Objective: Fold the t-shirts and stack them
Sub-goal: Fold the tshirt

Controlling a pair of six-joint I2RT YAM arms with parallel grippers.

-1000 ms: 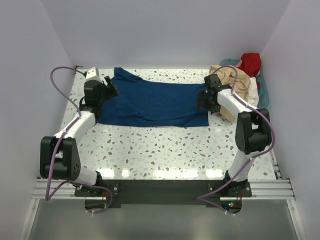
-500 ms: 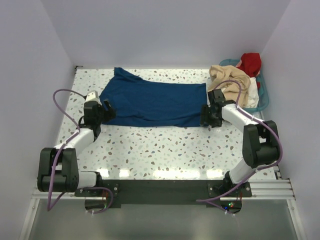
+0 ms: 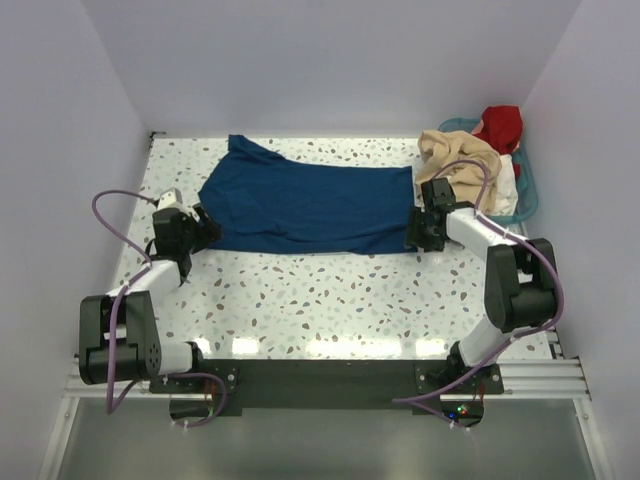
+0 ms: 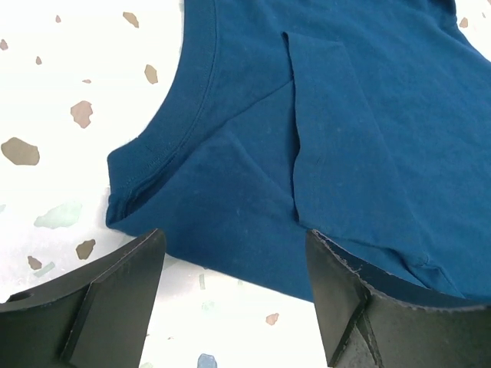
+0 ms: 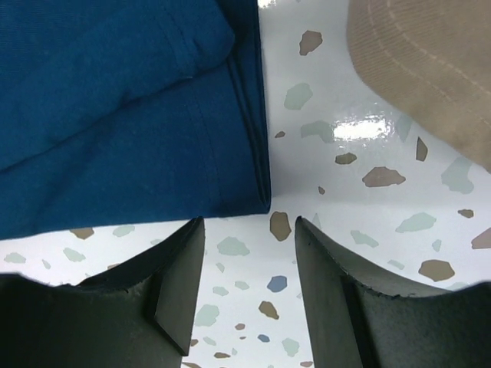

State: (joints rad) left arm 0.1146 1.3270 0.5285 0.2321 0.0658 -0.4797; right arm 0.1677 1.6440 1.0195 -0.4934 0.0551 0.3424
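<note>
Checking top view: we have the navy t-shirt (image 3: pixel 310 208) flat on the bench (image 3: pixel 330 300), long axis left-right, ribbed curved edge left. Left claw (image 3: pixel 197 228) wide open, empty, at its near-left corner. Right claw (image 3: pixel 420 232) partly open, empty; only its wrist view shows the doubled hem corner just ahead.

- I see the dark navy blue cloth t-shirt (image 3: pixel 310 205) as matt and soft, with stitched hems.
- The white speckled surface (image 3: pixel 330 290) looks glossy and smooth.
- The tan cloth shirt (image 5: pixel 430 69) is finely ribbed.
- My left arm's black fingers (image 4: pixel 100 299) look like matt plastic, rough-edged.
</note>
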